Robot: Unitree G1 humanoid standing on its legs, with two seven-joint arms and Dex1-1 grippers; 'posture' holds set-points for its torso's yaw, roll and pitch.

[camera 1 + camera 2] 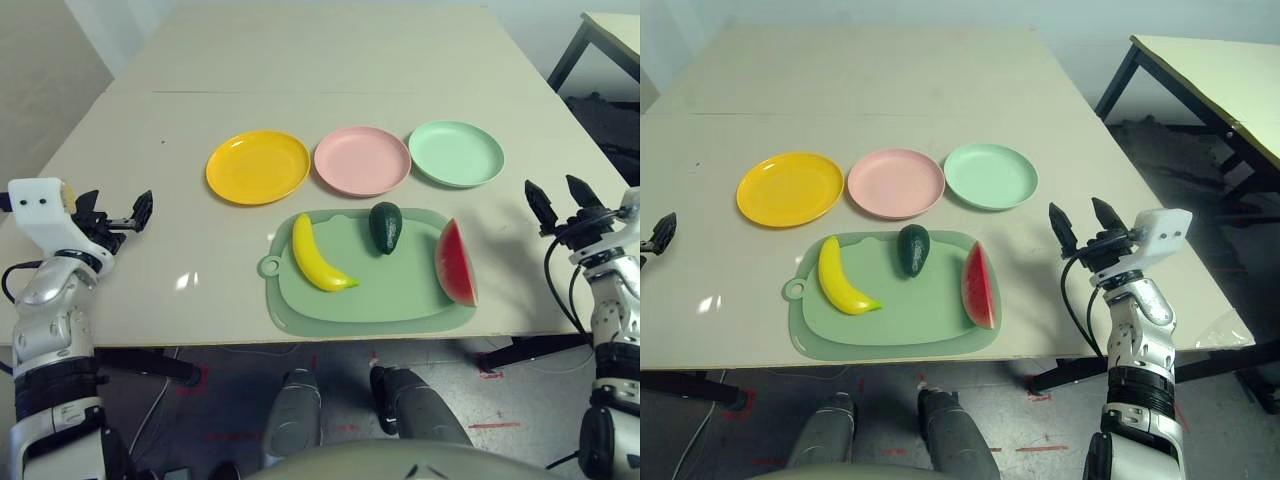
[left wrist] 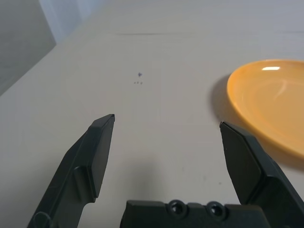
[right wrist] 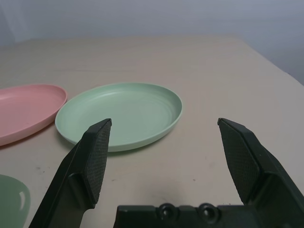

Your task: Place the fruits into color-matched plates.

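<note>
Banana (image 1: 318, 262), avocado (image 1: 385, 228) and watermelon wedge (image 1: 456, 264) lie left to right on the green mat (image 1: 365, 318), nearer you than the yellow plate (image 1: 258, 168), pink plate (image 1: 362, 161) and mint plate (image 1: 457, 154) on the tabletop (image 1: 330, 105). Your left jaws (image 2: 167, 119) and right jaws (image 3: 165, 120) are spread and empty. Bring the left in over the banana's middle, square across its curve, close gently, and lift clear before heading for yellow.
</note>
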